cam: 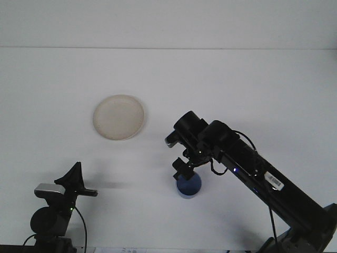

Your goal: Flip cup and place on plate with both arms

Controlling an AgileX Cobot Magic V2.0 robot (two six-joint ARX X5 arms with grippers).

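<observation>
A blue cup (189, 186) stands upright on the white table, low and right of centre, with its mouth facing up. My right gripper (182, 167) comes down onto its far rim from above and has opened to let go of it, hiding part of the rim. The cream plate (119, 117) lies flat up and to the left of the cup, with nothing on it. My left gripper (75, 180) rests at the bottom left, far from both cup and plate.
The black right arm (253, 168) runs diagonally from the bottom right corner to the cup. The table's far edge (168, 48) meets a pale wall at the top.
</observation>
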